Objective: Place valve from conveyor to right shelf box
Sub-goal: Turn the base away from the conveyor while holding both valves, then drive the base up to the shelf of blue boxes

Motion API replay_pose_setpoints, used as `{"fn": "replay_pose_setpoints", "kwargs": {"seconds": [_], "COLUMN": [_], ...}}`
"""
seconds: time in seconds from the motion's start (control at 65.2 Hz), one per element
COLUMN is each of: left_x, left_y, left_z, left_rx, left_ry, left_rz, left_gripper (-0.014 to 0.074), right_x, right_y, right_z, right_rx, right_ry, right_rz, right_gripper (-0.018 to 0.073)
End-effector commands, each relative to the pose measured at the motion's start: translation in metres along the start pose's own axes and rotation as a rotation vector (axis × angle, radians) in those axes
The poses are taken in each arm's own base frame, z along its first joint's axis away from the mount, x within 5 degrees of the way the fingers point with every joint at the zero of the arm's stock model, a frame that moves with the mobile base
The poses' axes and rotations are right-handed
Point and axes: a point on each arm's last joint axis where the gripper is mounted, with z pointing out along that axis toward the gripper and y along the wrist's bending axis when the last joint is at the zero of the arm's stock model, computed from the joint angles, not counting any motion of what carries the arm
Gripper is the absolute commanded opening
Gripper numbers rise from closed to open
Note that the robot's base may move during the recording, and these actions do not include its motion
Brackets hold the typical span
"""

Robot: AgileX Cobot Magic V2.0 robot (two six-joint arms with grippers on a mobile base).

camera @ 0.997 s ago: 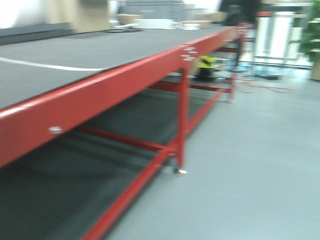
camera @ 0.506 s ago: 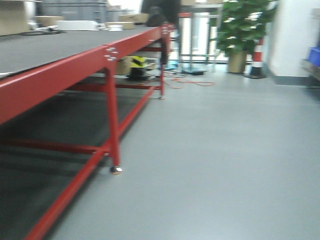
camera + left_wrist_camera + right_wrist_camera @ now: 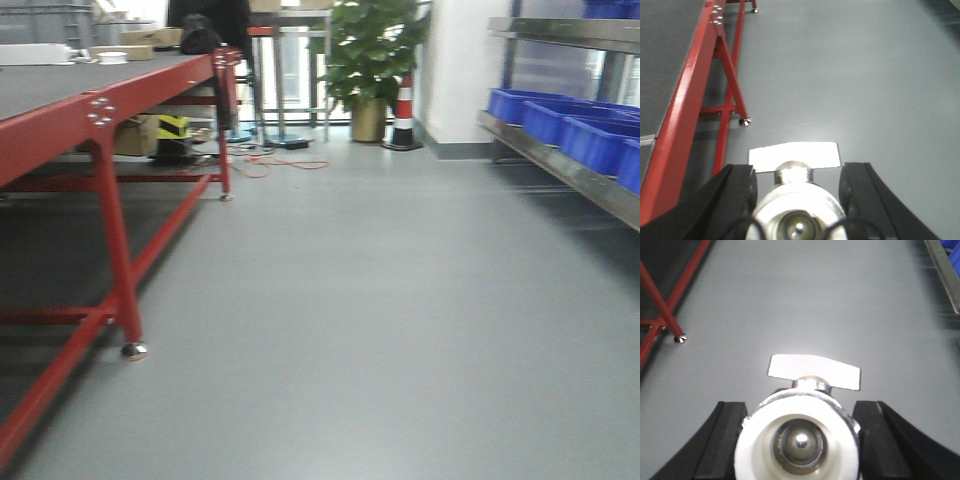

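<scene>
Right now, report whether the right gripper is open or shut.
Right gripper shut on the valve; black fingers touch both its sides.

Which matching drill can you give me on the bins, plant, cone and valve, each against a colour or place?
Things:
1 bins
2 plant
3 cone
4 valve

Descriptions:
a red and white bands
b held in the right tool
c blue, on the shelf
d green, potted, at the far end

Pairs: 1-c, 2-d, 3-a, 4-b
</scene>
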Motion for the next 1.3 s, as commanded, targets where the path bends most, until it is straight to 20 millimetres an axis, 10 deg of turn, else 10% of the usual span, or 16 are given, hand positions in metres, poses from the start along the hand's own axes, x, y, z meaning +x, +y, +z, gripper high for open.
{"fn": "replay_pose_setpoints", "kwargs": {"seconds": [0.0,1.289], "left_x": [-0.0073,-0.0073], "left_y": [-0.0019,-0.0019], "left_z": [-0.0081,-0.0081], "left_rx": [0.004,0.004], "left_ry": [-0.071,-0.071], "left_rz": [-0.007,-0.007], "left_gripper": [-0.0111,-0.0111], "right_x": [-0.0092,-0.0092], "right_y": [-0.0004,-0.0004], "right_z": [-0.0099,-0.0099], "right_rx": [0.004,0.004], "right_ry": [-0.096,-0.096], "right_rz": [-0.009,-0.009], "right_gripper": [-0.0162,-0.0162]}}
